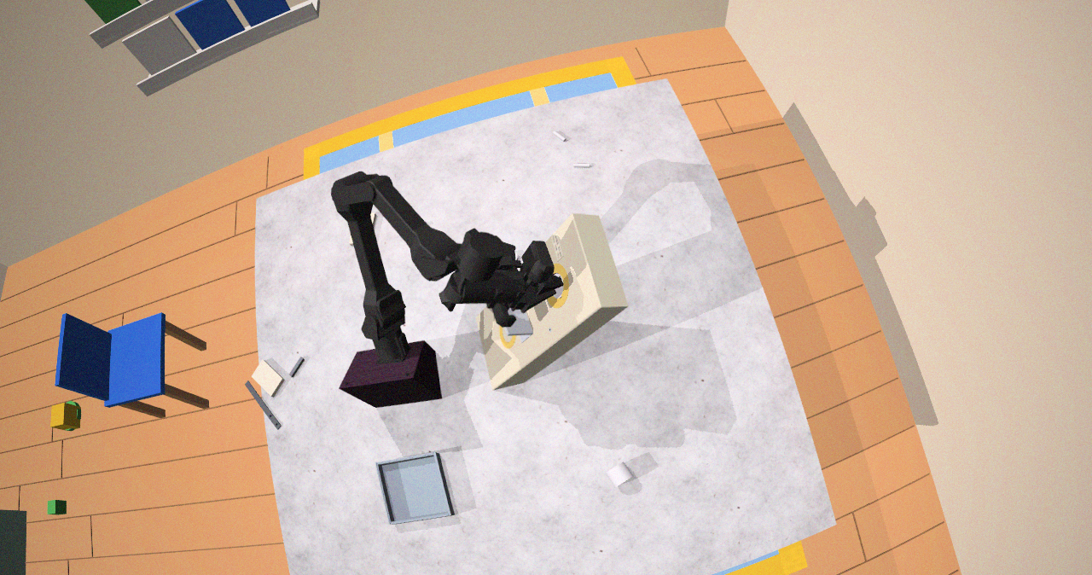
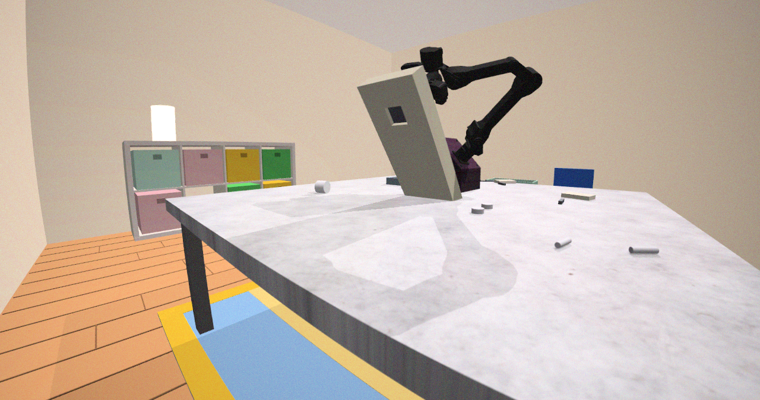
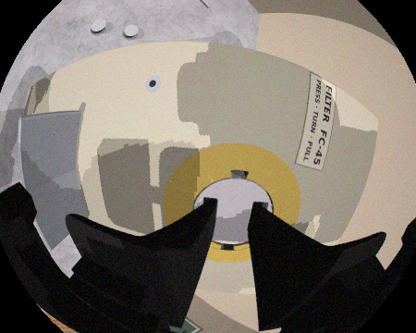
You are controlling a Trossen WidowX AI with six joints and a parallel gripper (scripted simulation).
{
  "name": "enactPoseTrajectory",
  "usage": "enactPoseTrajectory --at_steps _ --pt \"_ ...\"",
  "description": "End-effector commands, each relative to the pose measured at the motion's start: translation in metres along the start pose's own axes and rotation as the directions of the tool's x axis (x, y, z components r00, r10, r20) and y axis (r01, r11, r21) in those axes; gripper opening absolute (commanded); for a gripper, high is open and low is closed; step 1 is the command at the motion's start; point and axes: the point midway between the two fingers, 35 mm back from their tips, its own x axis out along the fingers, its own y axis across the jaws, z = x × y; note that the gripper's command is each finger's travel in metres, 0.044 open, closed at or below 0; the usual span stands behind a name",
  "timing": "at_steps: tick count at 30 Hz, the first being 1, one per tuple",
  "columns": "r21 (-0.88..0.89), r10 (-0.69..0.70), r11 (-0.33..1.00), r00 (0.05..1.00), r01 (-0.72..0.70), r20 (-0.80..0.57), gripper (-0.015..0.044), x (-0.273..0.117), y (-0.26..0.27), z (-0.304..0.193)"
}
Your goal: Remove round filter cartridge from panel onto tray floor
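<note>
The round filter cartridge [image 3: 236,219] shows in the wrist view as a pale disc inside a yellow ring [image 3: 282,180] on the cream service panel [image 3: 111,97] [image 1: 606,258] [image 2: 406,153], which leans back. My gripper [image 3: 233,207] [image 1: 560,284] has its two fingertips at the slots on the left and right of the disc's face and is shut on the cartridge. The fingertips cover most of both slots. Dark notches show in the ring above and below the disc. How far the cartridge sits in the panel is hard to tell. The blue-grey tray [image 1: 445,487] stands empty near the arm's base.
A grey plate [image 3: 51,157] stands out from the panel beside the gripper. A white cylinder [image 1: 619,473] [image 2: 322,186] lies on the table beyond the panel. Two small discs [image 3: 98,26] and two short rods [image 2: 563,243] [image 2: 643,250] also lie on the table.
</note>
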Motion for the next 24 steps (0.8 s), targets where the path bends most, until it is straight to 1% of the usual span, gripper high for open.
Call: enactPoseTrajectory --at_steps 1,6,12,18,24 --pt "0.126 0.006 0.992 1.0 -0.005 -0.006 0.0 0.006 0.0008 -0.0007" --pt "0.293 0.007 0.956 1.0 -0.005 -0.006 0.0 0.0067 0.001 -0.0008" --pt "0.485 0.007 0.875 1.0 -0.003 -0.006 0.0 0.007 0.001 -0.0008" --pt "0.656 0.007 0.755 1.0 -0.001 -0.006 0.0 0.007 0.001 -0.0008" --pt "0.798 0.007 0.603 1.0 0.001 -0.006 0.0 0.0069 0.001 -0.0008"
